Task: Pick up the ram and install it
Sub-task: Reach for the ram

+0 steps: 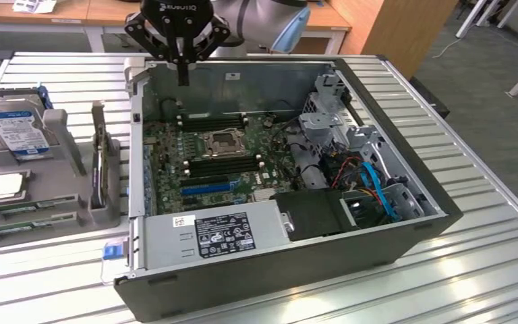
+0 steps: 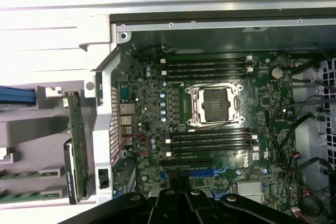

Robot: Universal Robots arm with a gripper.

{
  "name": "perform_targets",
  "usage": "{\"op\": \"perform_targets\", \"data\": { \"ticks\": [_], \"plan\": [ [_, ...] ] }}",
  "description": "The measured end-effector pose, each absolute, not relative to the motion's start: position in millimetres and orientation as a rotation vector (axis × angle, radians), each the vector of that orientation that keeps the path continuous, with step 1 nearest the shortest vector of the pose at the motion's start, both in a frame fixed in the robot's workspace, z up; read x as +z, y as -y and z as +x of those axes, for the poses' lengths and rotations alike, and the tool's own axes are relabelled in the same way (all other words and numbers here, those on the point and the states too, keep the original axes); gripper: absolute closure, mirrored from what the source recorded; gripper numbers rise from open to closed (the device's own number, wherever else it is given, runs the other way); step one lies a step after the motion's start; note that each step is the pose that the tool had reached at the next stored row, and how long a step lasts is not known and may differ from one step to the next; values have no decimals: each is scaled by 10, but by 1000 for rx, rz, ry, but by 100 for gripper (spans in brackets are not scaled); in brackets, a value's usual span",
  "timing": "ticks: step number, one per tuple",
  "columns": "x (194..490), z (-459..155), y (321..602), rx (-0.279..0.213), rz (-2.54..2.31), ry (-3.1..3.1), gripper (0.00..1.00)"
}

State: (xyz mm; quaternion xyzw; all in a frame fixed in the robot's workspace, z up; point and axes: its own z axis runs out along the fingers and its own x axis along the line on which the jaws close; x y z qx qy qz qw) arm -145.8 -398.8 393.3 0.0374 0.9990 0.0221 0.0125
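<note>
Two green ram sticks (image 1: pixel 23 206) lie flat in the grey holder (image 1: pixel 61 145) at the exterior view's left, also seen in the wrist view as ram sticks (image 2: pixel 23 174). My gripper (image 1: pixel 184 75) hangs shut and empty above the back wall of the open computer case (image 1: pixel 421 202), well away from the sticks. Its black fingers (image 2: pixel 181 200) meet at the wrist picture's edge. Below lies the motherboard with black memory slots (image 2: pixel 207 66) on both sides of the processor socket (image 2: pixel 215 103); they look empty.
The holder also carries a silver hard drive with a blue label (image 1: pixel 11 128), a square silver processor chip (image 1: pixel 5 185) and a green board standing on edge (image 2: pixel 77 129). Inside the case sit a power supply (image 1: pixel 218 233), drive cage (image 1: pixel 331 121) and blue cables (image 1: pixel 376 189).
</note>
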Motion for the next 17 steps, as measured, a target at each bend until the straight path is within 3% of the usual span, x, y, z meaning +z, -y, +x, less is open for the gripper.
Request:
{"op": "perform_targets", "data": {
  "ticks": [17],
  "plan": [
    [3933,-1671,3989,69,117,-3114,90]
  ]
}}
